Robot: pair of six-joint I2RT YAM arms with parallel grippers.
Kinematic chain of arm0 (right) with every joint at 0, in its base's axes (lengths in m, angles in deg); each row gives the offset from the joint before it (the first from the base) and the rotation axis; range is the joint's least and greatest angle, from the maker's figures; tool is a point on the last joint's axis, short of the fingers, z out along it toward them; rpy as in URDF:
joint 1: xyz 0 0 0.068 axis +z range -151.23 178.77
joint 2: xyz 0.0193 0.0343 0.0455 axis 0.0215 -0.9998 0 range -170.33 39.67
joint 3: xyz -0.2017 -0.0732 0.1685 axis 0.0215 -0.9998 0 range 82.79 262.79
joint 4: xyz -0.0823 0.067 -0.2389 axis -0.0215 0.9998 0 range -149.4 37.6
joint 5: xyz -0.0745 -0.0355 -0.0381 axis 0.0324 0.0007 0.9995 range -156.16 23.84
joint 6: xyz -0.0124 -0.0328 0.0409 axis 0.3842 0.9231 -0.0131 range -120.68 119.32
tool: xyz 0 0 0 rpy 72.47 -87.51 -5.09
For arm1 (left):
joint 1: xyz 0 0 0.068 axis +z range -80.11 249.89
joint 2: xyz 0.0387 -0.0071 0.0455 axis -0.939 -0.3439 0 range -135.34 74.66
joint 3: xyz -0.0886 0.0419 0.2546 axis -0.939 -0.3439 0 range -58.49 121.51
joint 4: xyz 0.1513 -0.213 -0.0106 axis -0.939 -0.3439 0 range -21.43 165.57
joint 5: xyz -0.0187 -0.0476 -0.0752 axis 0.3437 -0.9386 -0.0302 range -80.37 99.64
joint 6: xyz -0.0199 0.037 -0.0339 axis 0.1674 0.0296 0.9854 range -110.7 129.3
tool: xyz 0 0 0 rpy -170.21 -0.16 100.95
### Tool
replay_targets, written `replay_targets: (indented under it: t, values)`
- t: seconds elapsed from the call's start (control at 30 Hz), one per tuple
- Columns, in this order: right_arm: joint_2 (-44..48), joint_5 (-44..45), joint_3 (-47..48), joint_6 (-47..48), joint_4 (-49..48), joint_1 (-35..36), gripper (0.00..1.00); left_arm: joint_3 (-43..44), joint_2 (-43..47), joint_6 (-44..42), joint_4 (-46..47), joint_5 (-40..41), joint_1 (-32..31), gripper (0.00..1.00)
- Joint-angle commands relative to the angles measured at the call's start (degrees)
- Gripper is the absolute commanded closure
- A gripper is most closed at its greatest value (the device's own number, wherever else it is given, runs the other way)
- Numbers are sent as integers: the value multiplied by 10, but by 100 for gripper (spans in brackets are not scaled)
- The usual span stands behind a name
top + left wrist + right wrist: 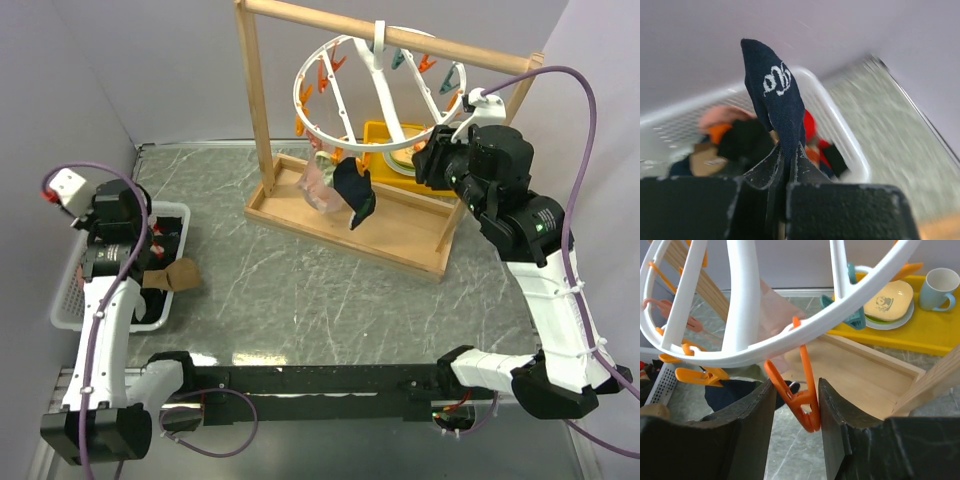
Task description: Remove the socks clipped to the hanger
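The left gripper (790, 155) clamps a limp, light navy sock (775, 95) over the basket (838, 125); the right gripper (795, 390), jaws parted, straddles an orange clip (805, 412) on the hanger (740, 354), where two soft socks (355, 195) dangle, likely best pinched mid-fabric

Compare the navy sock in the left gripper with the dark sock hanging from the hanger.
The navy sock is off the hanger, pinched in the left gripper over the white basket; the dark sock hangs from the hanger. The navy sock stands up from the jaws; the dark sock dangles downward. Both are dark fabric.
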Motion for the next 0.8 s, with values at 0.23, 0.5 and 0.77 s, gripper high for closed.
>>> replay_targets:
  t: [0.23,0.5,0.77]
  values:
    - [38,-17,-36,-4,41,-10,32,5,-27,-15,88,-91,47,1]
    - [64,-43,-51,-4,27,-11,30,-85,83,4,273,-533,22,1]
    - [65,-97,-63,-19,7,-10,28,-80,32,-22,399,-608,-225,11]
